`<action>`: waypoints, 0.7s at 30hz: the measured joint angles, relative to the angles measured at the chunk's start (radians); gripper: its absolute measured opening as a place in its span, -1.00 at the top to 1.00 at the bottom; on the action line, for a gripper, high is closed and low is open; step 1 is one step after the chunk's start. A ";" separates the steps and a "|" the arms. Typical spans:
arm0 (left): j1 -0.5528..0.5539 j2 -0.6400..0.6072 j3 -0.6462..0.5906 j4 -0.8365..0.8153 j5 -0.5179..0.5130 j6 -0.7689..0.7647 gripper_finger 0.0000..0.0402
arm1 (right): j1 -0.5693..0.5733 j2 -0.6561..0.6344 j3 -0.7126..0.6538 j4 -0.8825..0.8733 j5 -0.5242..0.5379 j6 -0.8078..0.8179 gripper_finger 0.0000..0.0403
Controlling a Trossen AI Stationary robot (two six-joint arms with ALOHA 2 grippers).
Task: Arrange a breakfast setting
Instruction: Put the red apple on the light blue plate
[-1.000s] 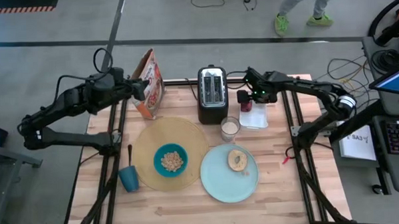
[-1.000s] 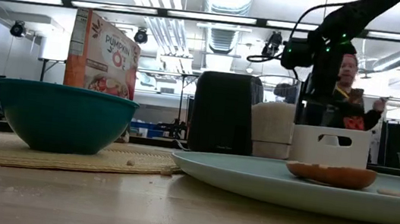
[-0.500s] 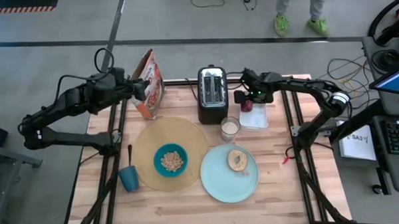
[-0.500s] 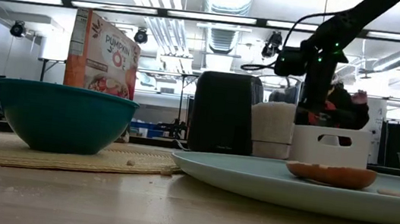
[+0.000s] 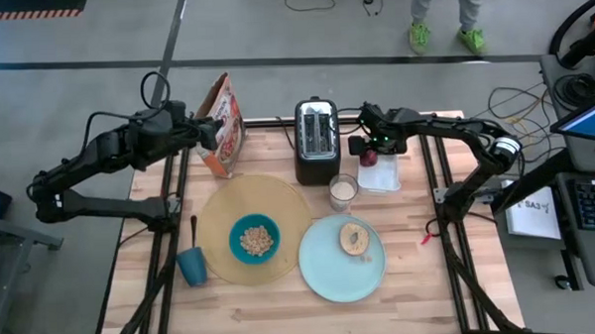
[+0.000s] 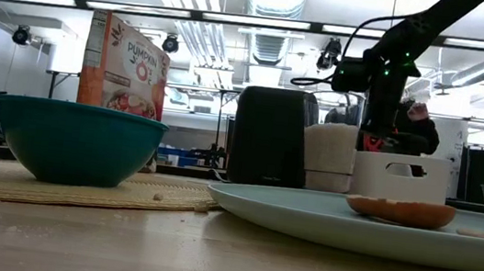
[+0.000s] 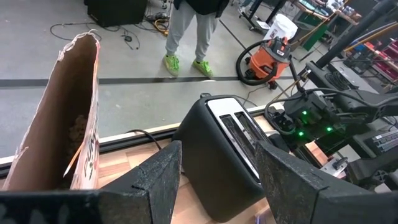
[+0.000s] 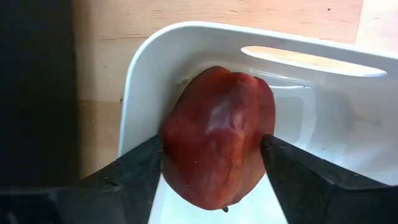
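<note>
Fruit (image 8: 217, 137), dark red, sits in the white bin (image 5: 382, 174) at your table's 1 o'clock, just right of the toaster (image 5: 315, 139). Your right gripper (image 5: 369, 155) is down in the bin, a finger on each side of the fruit; both pads look to touch its skin, so it is grasping the fruit, still low in the bin. Placemat (image 5: 219, 204) lies at center-left with the bowl (image 5: 253, 238) on it. Plate (image 5: 326, 270) at 5 o'clock carries the bread (image 5: 356, 238). Cup (image 5: 192, 267) and spoon (image 5: 193, 228) sit at the mat's 8 o'clock edge. Glass (image 5: 343, 191) stands between toaster and plate. Left gripper (image 5: 214, 130) hovers by the cereal box (image 5: 220, 125) at 11 o'clock, fingers spread, holding nothing.
</note>
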State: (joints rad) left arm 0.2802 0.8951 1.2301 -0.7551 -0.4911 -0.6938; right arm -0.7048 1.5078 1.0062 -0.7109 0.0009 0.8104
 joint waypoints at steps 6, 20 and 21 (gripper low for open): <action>0.000 0.000 0.000 0.000 0.000 0.004 0.07 | 0.000 0.000 -0.016 0.017 0.018 0.000 0.09; 0.000 -0.001 0.000 0.000 0.000 0.004 0.07 | -0.003 -0.143 -0.021 -0.034 0.032 0.013 0.36; 0.000 -0.001 0.000 0.000 0.000 0.004 0.07 | -0.003 -0.161 -0.022 -0.037 0.031 0.013 0.39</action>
State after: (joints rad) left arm 0.2802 0.8944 1.2301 -0.7551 -0.4910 -0.6894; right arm -0.7078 1.3468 0.9844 -0.7475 0.0319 0.8238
